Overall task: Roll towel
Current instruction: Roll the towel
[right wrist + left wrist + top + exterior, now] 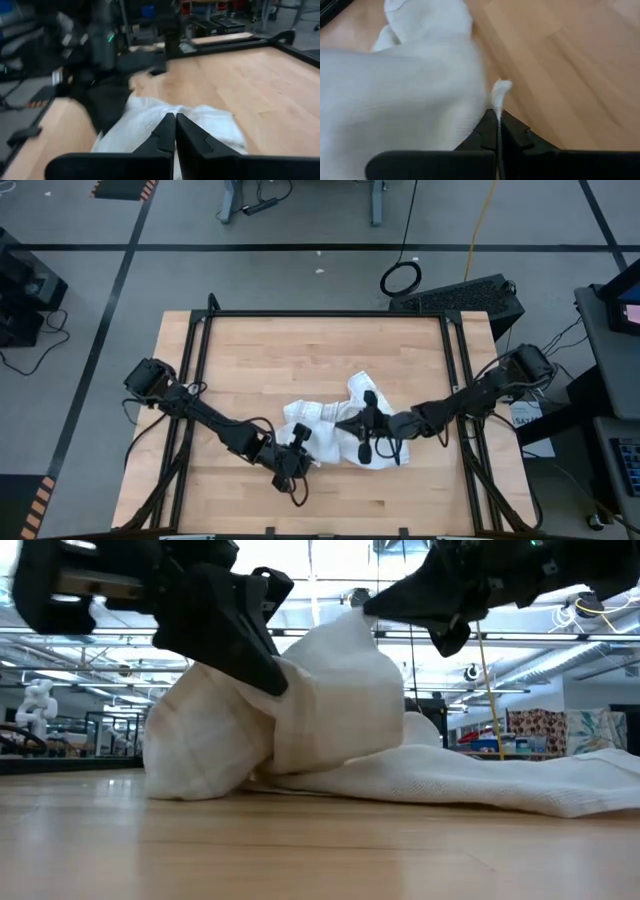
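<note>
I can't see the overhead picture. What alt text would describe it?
Two dark robot arms meet over a crumpled white towel on a wooden table; the left gripper and right gripper are both shut on the cloth.

Towel (pixel 330 710): soft white cloth, matt, fine woven texture, faint check. Table (pixel 300 350): light wood planks, smooth w/ slight sheen. Frame (pixel 320 314): black metal, matt.

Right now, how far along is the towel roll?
Barely begun: the towel lies bunched in a heap on the wooden table, with no tidy roll showing. In hand: the left end effector is shut on a towel edge, and the right end effector is shut over the cloth. The rolling itself remains.
</note>
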